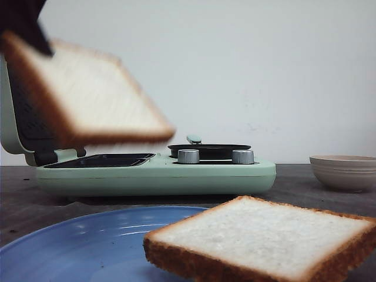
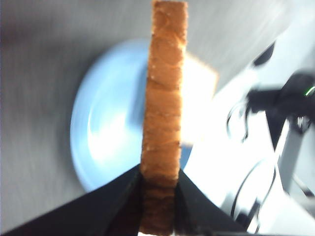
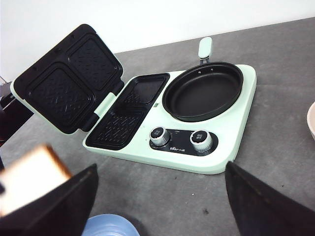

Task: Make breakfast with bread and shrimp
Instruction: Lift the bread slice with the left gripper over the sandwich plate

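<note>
In front of sandwich maker [image 1: 155, 173], left end effector [image 2: 158, 196] grips tilted bread slice [image 1: 88, 94]; right end effector [image 3: 160, 206] spread open.

The mint breakfast maker [image 3: 224, 147] looks like smooth plastic with matt black ribbed plates [image 3: 130, 110], metallic knobs [image 1: 188, 155], beside porous bread [image 1: 276, 235] and a glossy plate [image 1: 76, 247].
</note>
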You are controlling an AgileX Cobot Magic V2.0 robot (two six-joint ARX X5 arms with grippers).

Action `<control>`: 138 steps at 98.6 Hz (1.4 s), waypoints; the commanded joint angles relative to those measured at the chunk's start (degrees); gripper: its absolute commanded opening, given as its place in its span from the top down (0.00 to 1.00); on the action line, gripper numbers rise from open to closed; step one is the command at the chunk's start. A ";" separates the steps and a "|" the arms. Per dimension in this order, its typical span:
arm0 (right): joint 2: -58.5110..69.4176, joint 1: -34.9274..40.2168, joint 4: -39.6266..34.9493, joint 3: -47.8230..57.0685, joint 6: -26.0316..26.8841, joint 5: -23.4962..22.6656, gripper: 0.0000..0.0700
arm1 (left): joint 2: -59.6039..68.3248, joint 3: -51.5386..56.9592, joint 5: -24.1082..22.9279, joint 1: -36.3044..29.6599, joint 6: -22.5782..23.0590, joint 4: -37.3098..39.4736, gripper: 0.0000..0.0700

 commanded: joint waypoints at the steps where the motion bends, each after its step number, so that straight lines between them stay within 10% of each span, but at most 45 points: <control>1: 0.11 0.31 0.79 1.07 -0.33 -0.17 0.27 | 0.44 3.80 -1.36 -0.26 -3.61 2.93 1.00; 12: 0.11 0.31 0.98 1.07 -0.17 -0.15 0.27 | 0.52 8.79 -8.46 -0.39 -8.48 10.05 1.00; 13: 0.11 0.31 0.96 1.07 0.00 -0.11 0.27 | 4.37 16.31 -16.50 -0.74 -14.78 20.72 1.00; 72: 0.13 0.31 0.92 1.07 1.25 -0.07 0.27 | 27.17 32.33 -52.00 -3.63 -13.40 21.46 0.99; 138: 3.32 3.04 1.51 1.07 -2.36 2.01 0.27 | 40.59 40.76 -65.81 -4.61 -9.62 15.26 0.99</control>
